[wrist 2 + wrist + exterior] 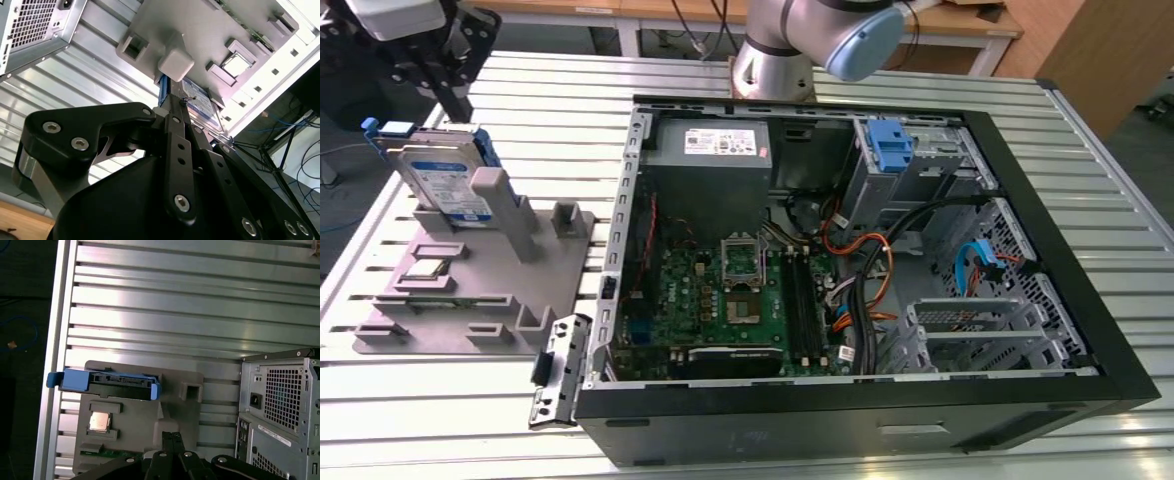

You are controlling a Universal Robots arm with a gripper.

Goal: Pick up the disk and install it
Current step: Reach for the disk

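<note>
The end effector [458, 112], fingers together, hovered over the hard drive [447, 180] standing in its fixture [520, 270]; a clean grasp needed them parted, centred.

The gripper [455, 110] hangs just above the disk [443, 175]. It points straight down at the disk's top edge. In the second wrist view, its two black fingers [176, 145] sit pressed together with no gap. The wrist [394, 15] is right over the disk. The arm base [781, 50] stands well away from the disk, toward the exterior view's right.
</note>
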